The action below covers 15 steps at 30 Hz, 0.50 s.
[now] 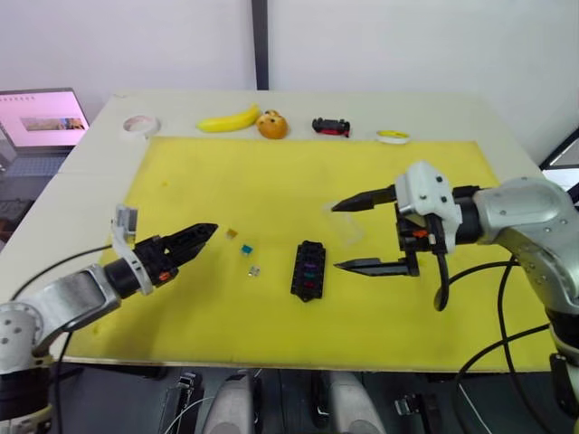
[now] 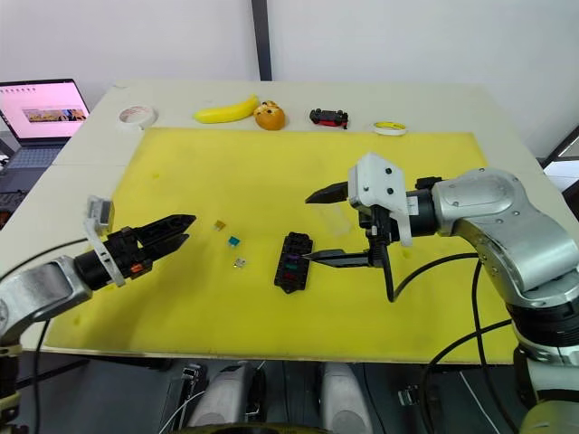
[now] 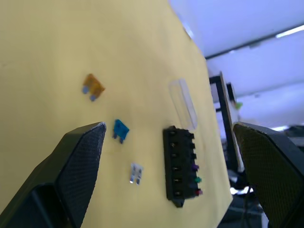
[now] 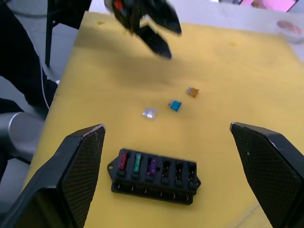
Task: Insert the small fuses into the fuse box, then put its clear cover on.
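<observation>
Right end effector is spread wide with nothing in it, hovering just to the right of the fuse box; one finger is up over the clear cover, the other low beside the box. Left end effector sits over the left part of the yellow mat, fingers a little apart in the head views, also empty.

The fuse box lies flat near the middle of the mat, with red, green and purple fuses seated at one end and three slots open. Three loose small fuses lie between the box and the left end effector: brown, teal, grey-white. The clear cover lies flat just beyond the box.

Along the worktop's far edge: tape roll, banana, toy car.
</observation>
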{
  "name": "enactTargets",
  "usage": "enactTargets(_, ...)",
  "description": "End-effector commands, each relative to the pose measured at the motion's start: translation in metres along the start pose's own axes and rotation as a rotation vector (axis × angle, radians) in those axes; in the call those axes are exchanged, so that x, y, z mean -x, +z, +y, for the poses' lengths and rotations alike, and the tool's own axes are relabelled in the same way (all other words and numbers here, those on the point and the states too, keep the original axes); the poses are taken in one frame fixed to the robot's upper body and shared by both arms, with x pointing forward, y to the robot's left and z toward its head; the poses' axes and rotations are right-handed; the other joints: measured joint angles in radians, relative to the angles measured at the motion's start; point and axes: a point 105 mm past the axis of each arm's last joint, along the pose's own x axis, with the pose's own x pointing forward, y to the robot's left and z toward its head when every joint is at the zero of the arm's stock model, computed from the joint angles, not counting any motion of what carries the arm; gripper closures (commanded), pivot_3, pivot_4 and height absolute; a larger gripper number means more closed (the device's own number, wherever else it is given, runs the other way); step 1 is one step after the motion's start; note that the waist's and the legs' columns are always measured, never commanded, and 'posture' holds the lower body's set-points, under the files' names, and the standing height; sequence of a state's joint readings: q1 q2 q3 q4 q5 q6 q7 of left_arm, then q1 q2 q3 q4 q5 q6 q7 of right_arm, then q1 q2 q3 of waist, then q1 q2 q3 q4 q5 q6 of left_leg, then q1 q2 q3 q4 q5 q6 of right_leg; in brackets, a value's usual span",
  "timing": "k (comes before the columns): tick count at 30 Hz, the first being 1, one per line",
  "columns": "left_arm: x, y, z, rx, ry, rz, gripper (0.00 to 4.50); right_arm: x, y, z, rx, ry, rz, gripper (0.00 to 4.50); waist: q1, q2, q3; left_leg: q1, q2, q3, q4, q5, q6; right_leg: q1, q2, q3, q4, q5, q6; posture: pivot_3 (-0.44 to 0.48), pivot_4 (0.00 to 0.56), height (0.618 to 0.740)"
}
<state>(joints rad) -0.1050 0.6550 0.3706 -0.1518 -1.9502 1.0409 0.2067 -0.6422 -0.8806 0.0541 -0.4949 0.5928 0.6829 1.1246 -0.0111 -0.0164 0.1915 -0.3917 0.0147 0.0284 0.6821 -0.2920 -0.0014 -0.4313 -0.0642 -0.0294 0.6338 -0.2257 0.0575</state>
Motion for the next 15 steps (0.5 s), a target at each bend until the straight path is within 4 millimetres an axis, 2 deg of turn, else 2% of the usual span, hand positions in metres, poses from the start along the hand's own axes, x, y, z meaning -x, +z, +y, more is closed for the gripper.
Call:
enactTargets(1,-0.003,0.012,-0.004,0.014,0.005,-0.048,0.00,-0.005,0.018,-0.002,0.086,0.000,-0.026,0.04,0.002,0.000,0.000,0.000,0.000,0.000,0.000,0.000,0.000,0.000,0.000,0.000,0.000,0.000,0.000,0.000,0.150,0.737)
enactTargets(5,-0.013,0.021,-0.001,0.065,0.022,-0.076,0.00,-0.008,0.022,-0.005,0.100,0.007,-0.034,0.04,0.013,-0.001,-0.001,0.000,-0.001,0.000,0.000,0.000,0.000,0.001,0.001,-0.001,0.000,0.001,0.003,0.000,0.150,0.737)
enactTargets(8,-0.020,0.022,0.001,0.086,0.022,-0.050,0.85,-0.009,0.021,-0.006,0.103,0.009,-0.031,0.00,0.021,-0.001,-0.001,0.000,-0.002,0.000,0.001,0.000,0.000,0.001,0.001,-0.001,-0.001,0.002,0.003,0.000,0.150,0.737)
enactTargets(11,-0.022,0.022,0.002,0.092,0.013,-0.010,2.37,-0.009,0.021,-0.007,0.107,0.007,-0.023,0.00,0.023,-0.001,-0.001,0.000,-0.002,0.000,0.001,0.000,0.000,0.001,0.002,-0.001,-0.001,0.002,0.003,0.000,0.150,0.737)
enactTargets(15,-0.026,0.022,0.014,0.146,0.019,0.088,2.37,-0.010,0.019,-0.008,0.110,0.005,-0.015,0.00,0.023,-0.001,-0.001,0.000,-0.003,0.000,0.001,0.000,0.000,0.002,0.003,-0.001,-0.001,0.002,0.003,0.000,0.150,0.737)
